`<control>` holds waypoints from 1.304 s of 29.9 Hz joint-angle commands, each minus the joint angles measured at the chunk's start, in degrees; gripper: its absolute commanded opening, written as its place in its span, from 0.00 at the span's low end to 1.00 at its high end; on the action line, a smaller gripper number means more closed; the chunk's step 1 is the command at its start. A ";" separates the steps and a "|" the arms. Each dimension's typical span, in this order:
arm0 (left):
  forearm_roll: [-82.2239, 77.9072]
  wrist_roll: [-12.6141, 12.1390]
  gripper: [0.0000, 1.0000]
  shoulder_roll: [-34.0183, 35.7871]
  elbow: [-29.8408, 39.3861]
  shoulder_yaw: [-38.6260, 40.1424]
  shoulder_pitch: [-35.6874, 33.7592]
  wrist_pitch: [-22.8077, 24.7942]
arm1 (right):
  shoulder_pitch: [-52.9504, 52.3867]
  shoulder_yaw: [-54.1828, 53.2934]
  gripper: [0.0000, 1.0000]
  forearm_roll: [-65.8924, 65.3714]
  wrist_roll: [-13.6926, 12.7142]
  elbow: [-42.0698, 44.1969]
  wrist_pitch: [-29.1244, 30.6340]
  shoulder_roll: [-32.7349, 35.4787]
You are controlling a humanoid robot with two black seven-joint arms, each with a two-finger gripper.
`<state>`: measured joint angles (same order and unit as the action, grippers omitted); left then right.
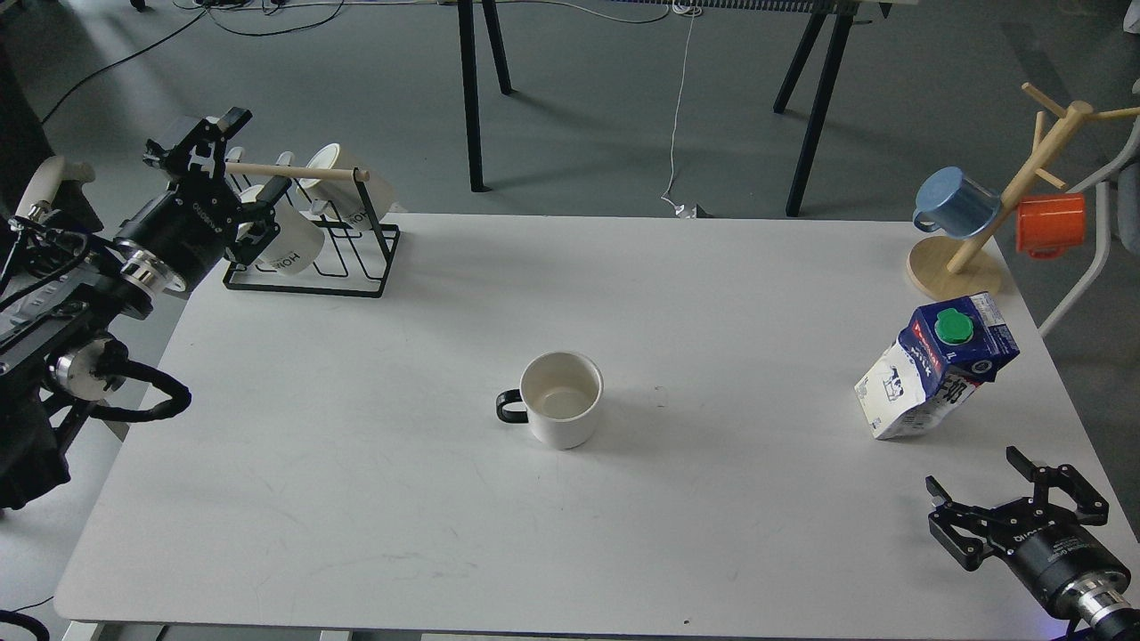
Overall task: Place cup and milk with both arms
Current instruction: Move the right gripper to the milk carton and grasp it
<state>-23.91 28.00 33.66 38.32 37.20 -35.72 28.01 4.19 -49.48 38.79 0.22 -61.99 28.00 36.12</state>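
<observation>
Two task items, two grippers, two mug stands on one white table (401,499).
Cup: white mug (561,398) with black loop handle (508,406), upright near table centre, mouth up, handle pointing to 9 o'clock; nothing seen inside, nothing touching it.
Milk: blue-and-white carton (935,367) with round green cap (953,327), at 3 o'clock from the cup and well apart from it, near the table's right edge; stands on its base, appears tilted toward 1 o'clock; cow drawing on its white lower face.
Right gripper: (1006,499) at 4 o'clock from the cup, just below the milk, over the table's near right corner; fingers (951,531) spread wide apart; holds nothing, not touching the carton.
Left gripper: (200,138) at 10 o'clock from the cup, raised by the table's far left corner, beside the wire rack; seen dark and partly end-on, so opening cannot be told; grip on anything not discernible.
Wire rack: black frame (356,267) with wooden bar (303,172), far left corner; cream lettered mugs (289,249) hang on it.
Mug tree: wooden stand (957,267) at 2 o'clock, far right corner, beyond the milk; blue mug (957,203) and orange mug (1051,224) hang from its pegs.
</observation>
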 commanded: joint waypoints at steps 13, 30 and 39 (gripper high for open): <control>0.01 0.00 0.94 0.18 -0.08 -0.11 2.41 -0.01 | -7.79 0.70 0.97 -0.99 -0.05 1.17 0.00 -4.39; -0.08 0.00 0.95 0.35 -0.96 -0.11 4.35 -0.01 | -11.58 -0.45 0.95 -0.64 0.57 6.09 0.00 -5.97; -0.17 0.00 0.95 0.35 -1.40 -0.11 4.61 -0.01 | -11.23 0.00 0.42 -1.00 0.57 5.83 0.00 -8.44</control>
<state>-24.04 28.00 34.02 36.97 37.09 -31.14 28.00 -7.18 -49.38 37.82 0.75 -56.04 28.00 27.96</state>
